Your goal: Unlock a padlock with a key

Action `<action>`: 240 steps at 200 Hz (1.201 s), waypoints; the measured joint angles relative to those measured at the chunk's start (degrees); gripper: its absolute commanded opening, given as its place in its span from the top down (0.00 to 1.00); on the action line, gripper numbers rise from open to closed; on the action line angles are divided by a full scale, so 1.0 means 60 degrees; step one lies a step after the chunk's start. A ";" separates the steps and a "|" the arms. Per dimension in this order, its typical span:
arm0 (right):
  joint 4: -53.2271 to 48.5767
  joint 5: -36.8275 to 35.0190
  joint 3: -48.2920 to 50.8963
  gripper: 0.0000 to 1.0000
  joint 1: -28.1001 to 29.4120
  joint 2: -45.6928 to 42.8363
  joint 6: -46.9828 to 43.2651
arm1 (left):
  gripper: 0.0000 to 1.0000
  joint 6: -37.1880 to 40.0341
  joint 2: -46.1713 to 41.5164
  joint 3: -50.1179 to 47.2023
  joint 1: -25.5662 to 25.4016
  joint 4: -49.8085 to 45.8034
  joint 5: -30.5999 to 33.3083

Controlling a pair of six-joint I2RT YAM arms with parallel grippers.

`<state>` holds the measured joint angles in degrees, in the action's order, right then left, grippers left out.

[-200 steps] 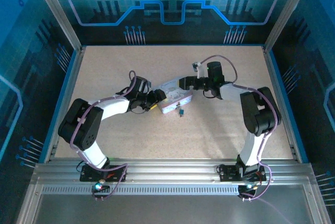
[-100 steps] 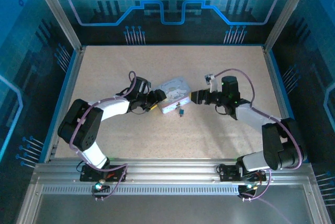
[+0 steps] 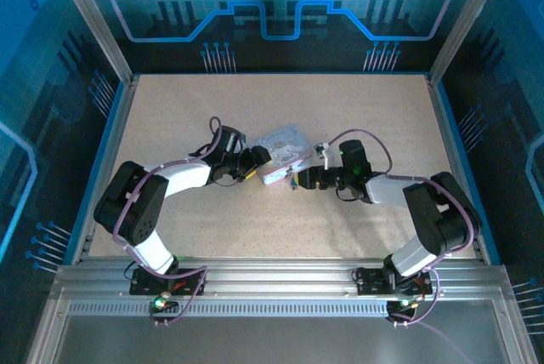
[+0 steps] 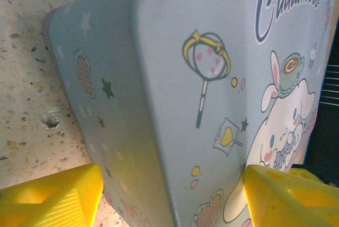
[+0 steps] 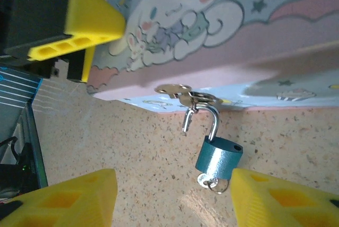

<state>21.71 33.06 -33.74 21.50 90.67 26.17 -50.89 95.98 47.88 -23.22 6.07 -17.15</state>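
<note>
The padlock point(image 5: 219, 155) is a small blue block hanging by its shackle from the hasp point(image 5: 190, 95) of a pastel cartoon tin box point(image 5: 238, 25). One end of the shackle stands free of the body. The key point(image 5: 208, 181) sits in the padlock's underside with a small ring. My right gripper point(image 5: 172, 200) is open low over the table, the padlock just inside its right finger point(image 5: 280, 200), untouched. In the top view it point(image 3: 299, 182) points at the padlock point(image 3: 291, 180). My left gripper point(image 4: 172, 200) is part open across the tin box point(image 4: 185, 78), its fingers point(image 4: 53, 200) on either side.
The speckled beige table point(image 3: 255, 228) is bounded by blue side rails point(image 3: 102, 160) and an aluminium rail point(image 3: 280, 283) at the near edge. The left gripper's yellow finger point(image 5: 87, 23) lies at the tin's left end, away from the padlock. Both arms meet near the table's middle.
My right arm has swung from the tin box's far right end round to its near side, down by the padlock, and its jaws have narrowed. The left arm and box have stayed put.
</note>
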 measured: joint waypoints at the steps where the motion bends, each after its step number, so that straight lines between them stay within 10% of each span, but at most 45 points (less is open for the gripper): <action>1: 0.0000 0.0000 -0.0004 0.44 0.0000 0.0015 -0.0007 | 0.29 -0.0007 0.0000 -0.0004 0.0000 0.0011 0.0000; 240: 0.0696 0.0109 -0.1111 0.65 0.0109 0.1996 0.0138 | 0.29 -0.0036 0.0000 -0.0007 -0.0051 0.0047 0.0000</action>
<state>25.89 33.71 -40.40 22.15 102.65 27.00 -51.11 95.98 47.83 -23.53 6.35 -17.15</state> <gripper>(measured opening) 0.361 0.713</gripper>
